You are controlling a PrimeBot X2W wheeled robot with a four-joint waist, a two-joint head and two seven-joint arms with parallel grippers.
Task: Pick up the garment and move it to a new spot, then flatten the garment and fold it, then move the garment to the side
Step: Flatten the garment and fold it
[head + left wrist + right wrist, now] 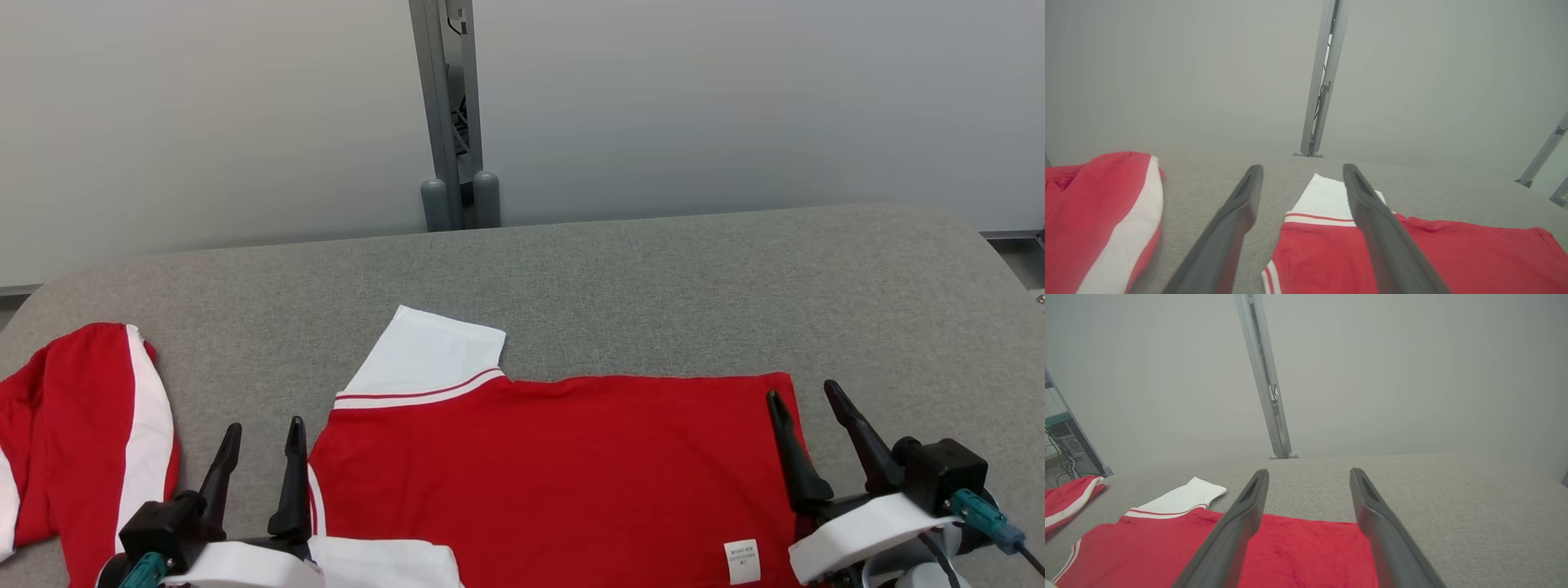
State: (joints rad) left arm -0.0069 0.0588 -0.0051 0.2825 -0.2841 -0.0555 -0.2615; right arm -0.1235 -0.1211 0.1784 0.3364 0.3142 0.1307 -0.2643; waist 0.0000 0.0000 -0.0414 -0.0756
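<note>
Illegibly printed label [742,561] on garment [555,465]

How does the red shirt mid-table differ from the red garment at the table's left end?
The red shirt lies spread flat; the left garment lies bunched. The shirt has a white sleeve with a thin red stripe; the left garment has a broad white band. The shirt shows a small white label; the left garment shows none. Both are red and white, on the grey table.
</note>
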